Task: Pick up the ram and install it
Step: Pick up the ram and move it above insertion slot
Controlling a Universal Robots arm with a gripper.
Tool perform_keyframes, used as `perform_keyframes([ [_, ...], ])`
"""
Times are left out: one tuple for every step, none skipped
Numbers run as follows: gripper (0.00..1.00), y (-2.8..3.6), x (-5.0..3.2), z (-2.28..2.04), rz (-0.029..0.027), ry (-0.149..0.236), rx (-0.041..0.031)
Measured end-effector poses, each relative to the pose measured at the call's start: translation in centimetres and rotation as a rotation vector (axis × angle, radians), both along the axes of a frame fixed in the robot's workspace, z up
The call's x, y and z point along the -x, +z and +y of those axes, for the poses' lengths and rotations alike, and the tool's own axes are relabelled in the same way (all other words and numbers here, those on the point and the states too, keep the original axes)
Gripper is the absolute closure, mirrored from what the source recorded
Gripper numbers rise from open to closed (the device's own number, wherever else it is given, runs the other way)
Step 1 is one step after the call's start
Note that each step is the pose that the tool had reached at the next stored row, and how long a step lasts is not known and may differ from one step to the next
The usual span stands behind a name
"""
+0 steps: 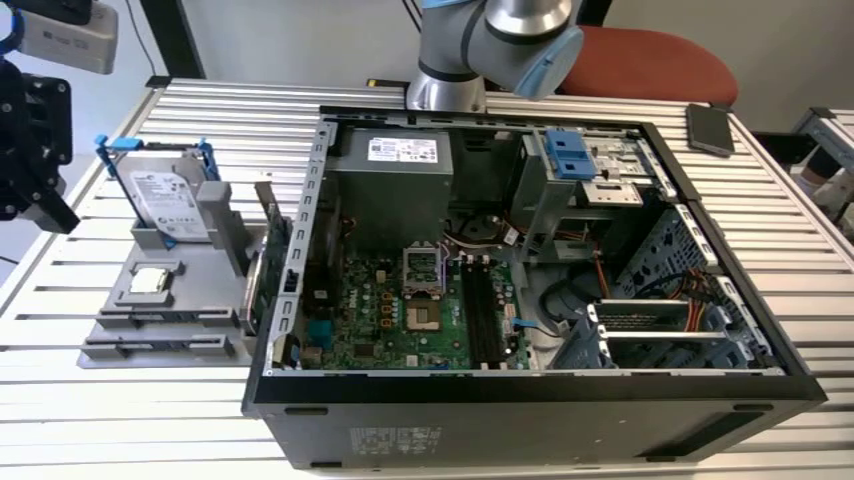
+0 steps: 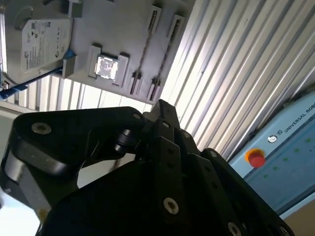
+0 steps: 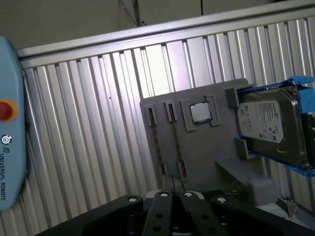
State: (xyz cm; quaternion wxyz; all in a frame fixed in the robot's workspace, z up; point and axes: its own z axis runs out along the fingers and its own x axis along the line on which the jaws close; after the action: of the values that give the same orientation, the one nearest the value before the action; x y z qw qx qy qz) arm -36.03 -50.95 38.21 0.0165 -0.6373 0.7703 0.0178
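The ram is in view. My gripper (image 1: 48, 200) hangs at the exterior view's far left, above the slatted table and apart from the grey parts holder (image 1: 200, 270). In both wrist views its black fingertips (image 3: 164, 195) meet with nothing showing between them, so the gripper (image 3: 173, 192) (image 2: 160, 106) is shut. The holder (image 3: 197, 152) (image 2: 113, 29) has two long narrow slots (image 3: 158, 142) that each hold a thin ram stick. The open computer case (image 1: 534, 390) lies in the middle of the table. Its motherboard (image 1: 400, 320) faces up, with dark memory slots (image 1: 483, 310) beside the processor socket.
A silver hard drive with blue rails (image 1: 167, 200) (image 3: 268, 123) and a small square chip (image 1: 150, 280) (image 3: 201, 112) sit on the holder. A green card with a metal bracket (image 1: 274, 260) stands between holder and case. The arm's base (image 1: 461, 60) is behind the case. A phone (image 1: 709, 128) lies at the back right.
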Motion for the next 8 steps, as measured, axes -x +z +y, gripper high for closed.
perform_keyframes([
  [1.0, 0.0, -0.03, 0.0, 0.0001, 0.014, 0.0001],
  [1.0, 0.01, -0.07, 0.0, 0.0001, 0.028, 0.0001],
  [1.0, 0.0, -0.1, 0.0, 0.0, 0.041, 0.0001],
  [1.0, 0.0, -0.14, 0.0, 0.0, 0.055, 0.0],
  [1.0, 0.0, -0.17, 0.0, 0.0001, 0.07, 0.0001],
  [1.0, 0.0, -0.21, 0.0, 0.0001, 0.084, 0.0001],
  [1.0, 0.0, -0.24, 0.0, 0.0, 0.098, 0.0001],
  [1.0, -0.01, -0.28, 0.0, 0.0, 0.112, 0.0001],
])
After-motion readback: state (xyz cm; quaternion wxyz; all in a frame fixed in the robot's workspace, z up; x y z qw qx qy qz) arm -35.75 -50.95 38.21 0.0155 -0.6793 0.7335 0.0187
